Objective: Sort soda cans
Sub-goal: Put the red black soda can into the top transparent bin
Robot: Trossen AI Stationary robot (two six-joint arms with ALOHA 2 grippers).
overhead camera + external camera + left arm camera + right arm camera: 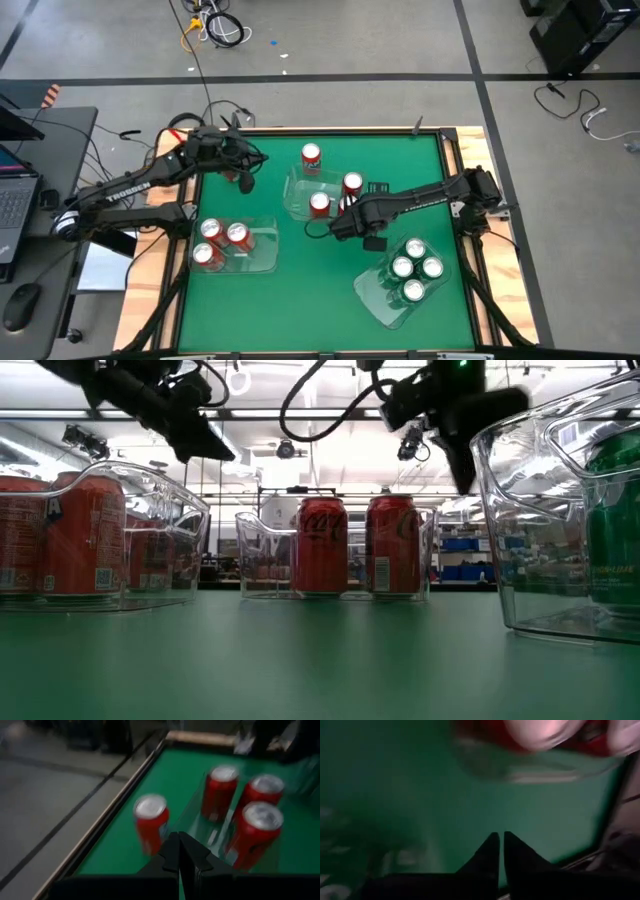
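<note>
Upright red and green soda cans point(319, 203)

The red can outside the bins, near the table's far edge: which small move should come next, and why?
Probably the left gripper, shut and empty, should open and move toward the lone red can. That can stands on the bare green mat, while three red cans already sit in the left bin. The right gripper is also shut, holding nothing, beside the middle bin.

Eight red cans point(311, 155) counted, though one beside the right arm is partly hidden and uncertain. Four green cans point(416, 249). Three clear bins point(262, 262). Two arms point(130, 186) over one bench point(300, 300).
</note>
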